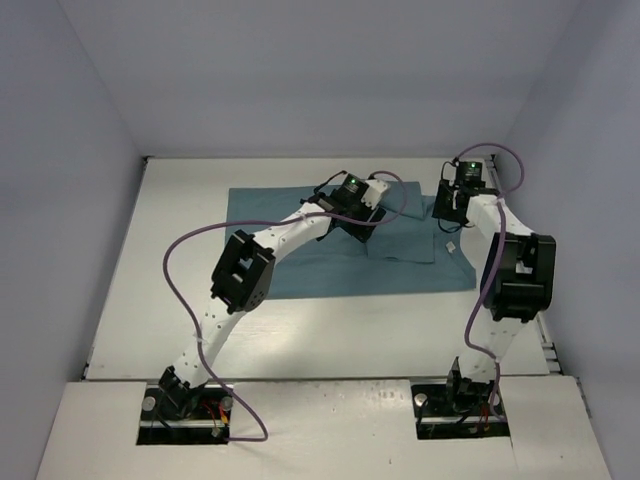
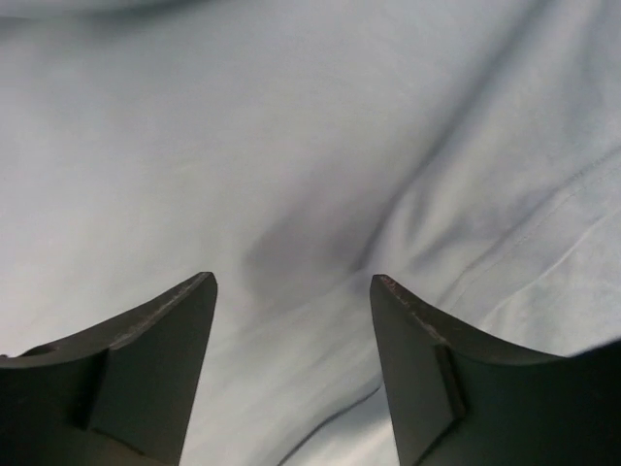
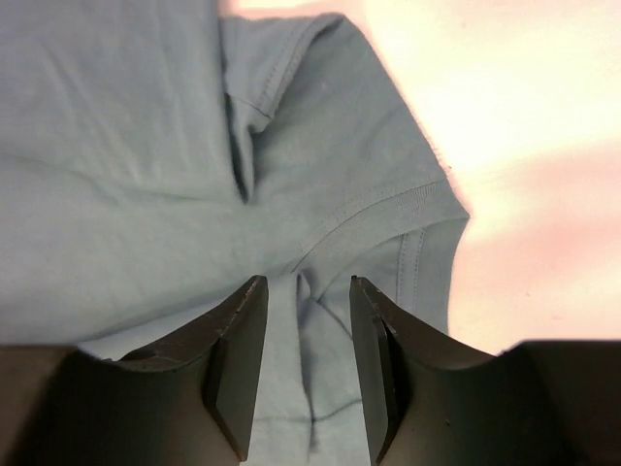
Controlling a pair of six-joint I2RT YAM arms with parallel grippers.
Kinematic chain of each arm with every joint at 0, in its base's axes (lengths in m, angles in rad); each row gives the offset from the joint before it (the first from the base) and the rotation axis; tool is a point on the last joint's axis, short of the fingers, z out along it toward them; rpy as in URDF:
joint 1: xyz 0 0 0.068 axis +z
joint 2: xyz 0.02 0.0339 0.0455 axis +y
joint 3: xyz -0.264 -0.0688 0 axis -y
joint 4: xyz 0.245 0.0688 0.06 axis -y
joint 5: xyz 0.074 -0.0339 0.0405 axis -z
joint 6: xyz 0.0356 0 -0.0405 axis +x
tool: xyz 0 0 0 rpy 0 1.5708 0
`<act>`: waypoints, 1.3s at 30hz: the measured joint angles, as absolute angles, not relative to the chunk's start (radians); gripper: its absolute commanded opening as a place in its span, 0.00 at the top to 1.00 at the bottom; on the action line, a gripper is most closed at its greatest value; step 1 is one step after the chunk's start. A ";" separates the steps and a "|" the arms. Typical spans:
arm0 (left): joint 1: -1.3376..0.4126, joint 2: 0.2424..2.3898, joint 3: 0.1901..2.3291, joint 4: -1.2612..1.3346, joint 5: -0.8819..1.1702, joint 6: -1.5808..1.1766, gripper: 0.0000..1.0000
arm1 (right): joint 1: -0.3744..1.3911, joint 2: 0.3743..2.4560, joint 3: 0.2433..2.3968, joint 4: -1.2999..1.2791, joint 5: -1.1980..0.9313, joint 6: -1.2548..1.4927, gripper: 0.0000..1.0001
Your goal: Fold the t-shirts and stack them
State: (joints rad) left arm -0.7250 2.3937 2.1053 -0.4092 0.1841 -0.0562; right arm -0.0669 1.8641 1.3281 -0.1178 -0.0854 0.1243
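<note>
The teal-blue t-shirt (image 1: 320, 270) lies flat across the far middle of the white table (image 1: 150, 300), with a folded flap (image 1: 400, 240) on its right part. A small white label (image 1: 450, 247) shows near the right edge. My left gripper (image 1: 372, 203) hangs low over the flap. In the left wrist view the left gripper (image 2: 291, 282) is open, with only wrinkled cloth (image 2: 320, 146) under it. My right gripper (image 1: 447, 212) is at the shirt's right end. It stands open (image 3: 306, 282) over a sleeve hem and seam (image 3: 388, 209), with a crease between the jaws.
Grey walls close in the table at the back and on both sides. Purple cables (image 1: 180, 250) loop from each arm. Bare white table (image 3: 543, 116) lies just past the shirt's right edge. A white ledge (image 1: 330, 430) holds the arm bases.
</note>
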 measured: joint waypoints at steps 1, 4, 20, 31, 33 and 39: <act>-0.722 2.364 2.085 -0.404 0.164 -0.059 0.37 | -0.067 1.851 1.328 -0.119 -0.089 0.127 0.66; -0.716 2.269 2.042 -0.388 0.124 -0.082 0.38 | -0.067 1.789 1.319 -0.113 -0.117 0.143 0.71; -0.790 2.314 2.015 -0.238 0.249 -0.452 0.52 | -0.067 1.731 1.031 0.004 -0.283 0.335 0.82; -0.789 2.391 1.967 -0.231 0.265 -0.510 0.52 | -0.102 1.755 0.968 0.062 -0.297 0.383 0.81; -0.786 2.391 1.967 -0.230 0.264 -0.510 0.52 | -0.118 1.755 0.960 0.068 -0.296 0.388 0.81; -0.778 2.372 1.962 -0.247 0.260 -0.498 0.38 | -0.136 1.747 0.950 0.068 -0.293 0.388 0.79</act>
State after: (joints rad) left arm -0.7782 2.3720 1.9618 -0.2468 0.2604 -0.4980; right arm -0.1365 1.7467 0.9496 0.0679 -0.2932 0.3880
